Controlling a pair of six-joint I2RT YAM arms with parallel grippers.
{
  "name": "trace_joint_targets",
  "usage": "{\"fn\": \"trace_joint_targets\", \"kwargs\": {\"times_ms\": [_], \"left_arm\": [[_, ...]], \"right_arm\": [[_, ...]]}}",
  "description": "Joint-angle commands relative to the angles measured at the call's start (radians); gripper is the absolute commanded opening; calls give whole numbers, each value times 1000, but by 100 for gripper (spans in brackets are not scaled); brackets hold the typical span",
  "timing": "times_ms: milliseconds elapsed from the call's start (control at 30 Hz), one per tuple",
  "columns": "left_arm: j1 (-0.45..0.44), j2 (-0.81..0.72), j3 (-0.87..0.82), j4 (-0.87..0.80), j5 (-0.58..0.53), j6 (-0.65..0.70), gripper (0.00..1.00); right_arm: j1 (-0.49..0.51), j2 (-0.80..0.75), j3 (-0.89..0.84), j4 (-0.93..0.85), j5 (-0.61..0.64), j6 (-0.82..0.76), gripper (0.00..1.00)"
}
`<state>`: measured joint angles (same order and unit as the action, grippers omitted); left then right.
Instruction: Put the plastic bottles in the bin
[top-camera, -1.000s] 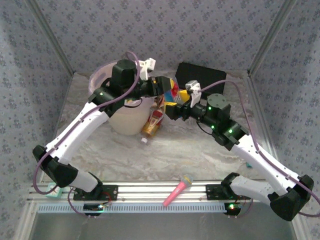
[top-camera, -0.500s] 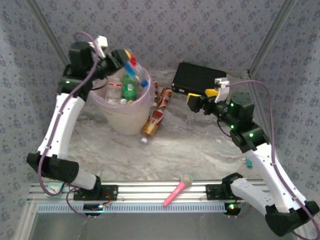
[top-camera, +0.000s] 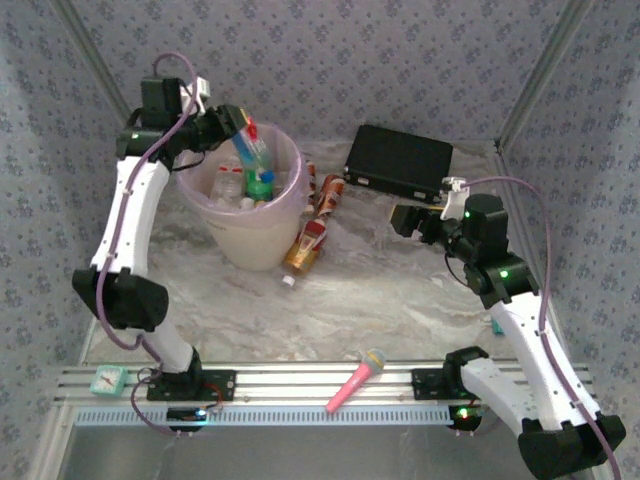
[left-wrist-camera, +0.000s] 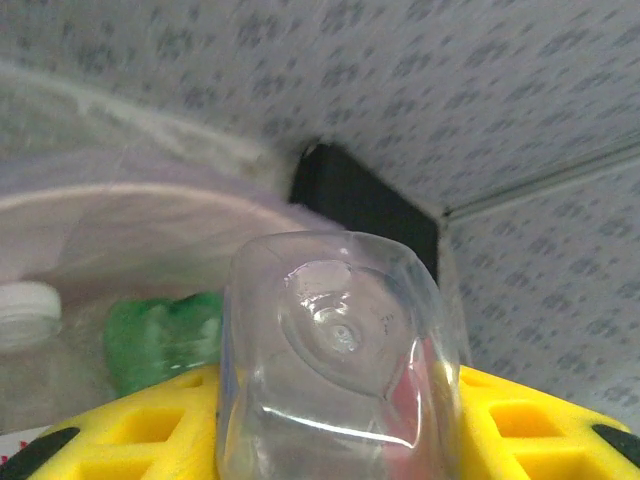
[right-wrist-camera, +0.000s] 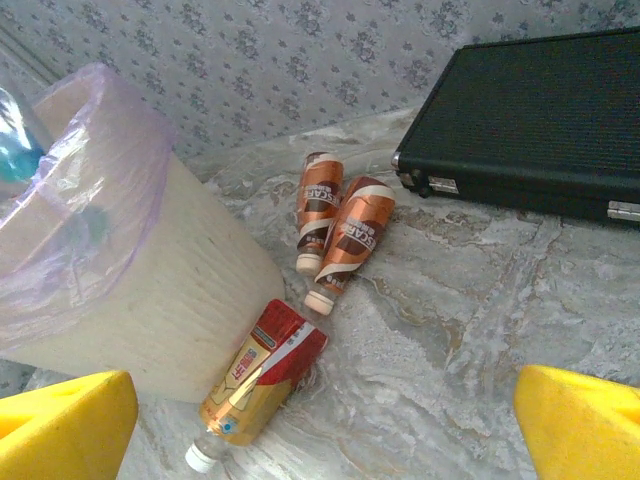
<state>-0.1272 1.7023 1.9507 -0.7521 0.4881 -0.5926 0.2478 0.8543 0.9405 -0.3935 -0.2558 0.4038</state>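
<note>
My left gripper (top-camera: 226, 123) is over the bin's (top-camera: 252, 245) back-left rim, shut on a clear plastic bottle (top-camera: 251, 152) with a blue label that tilts down into the bin. In the left wrist view the bottle's clear base (left-wrist-camera: 338, 330) fills the space between the yellow fingers (left-wrist-camera: 150, 420). A green bottle (top-camera: 262, 186) and clear white-capped ones (top-camera: 228, 186) lie inside the bin. Two orange-brown bottles (right-wrist-camera: 345, 235) and a red-and-gold labelled bottle (right-wrist-camera: 262, 375) lie on the table by the bin's right side. My right gripper (top-camera: 405, 220) hangs open above the table, right of them, holding nothing.
A flat black case (top-camera: 398, 161) sits at the back right, close to the right gripper. A pink toy microphone (top-camera: 355, 380) lies by the front rail. Patterned walls close in the table on three sides.
The left arm swung the bottle from the middle over to the bin and tipped it downward inside the rim. The right arm pulled back to the right, away from the bin.
</note>
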Motion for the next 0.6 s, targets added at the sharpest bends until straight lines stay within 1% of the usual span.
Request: {"fn": "trace_joint_targets", "kwargs": {"times_ms": [0, 100, 233, 400, 500, 567], "left_arm": [[-4, 16, 23, -77, 54, 76, 41], [-8, 46, 37, -115, 62, 116, 41], [-35, 99, 109, -240, -17, 216, 41], [-71, 152, 150, -293, -55, 263, 42], [-93, 179, 166, -312, -62, 278, 47], [-106, 190, 186, -334, -87, 297, 54]], "right_arm": [[-7, 5, -15, -22, -21, 10, 99], [-8, 20, -19, -28, -19, 10, 99], [-9, 34, -26, -34, -14, 10, 99], [-6, 51, -34, -23, -25, 26, 99], [-4, 62, -33, -18, -28, 30, 99], [-4, 69, -31, -18, -29, 30, 99]]}}
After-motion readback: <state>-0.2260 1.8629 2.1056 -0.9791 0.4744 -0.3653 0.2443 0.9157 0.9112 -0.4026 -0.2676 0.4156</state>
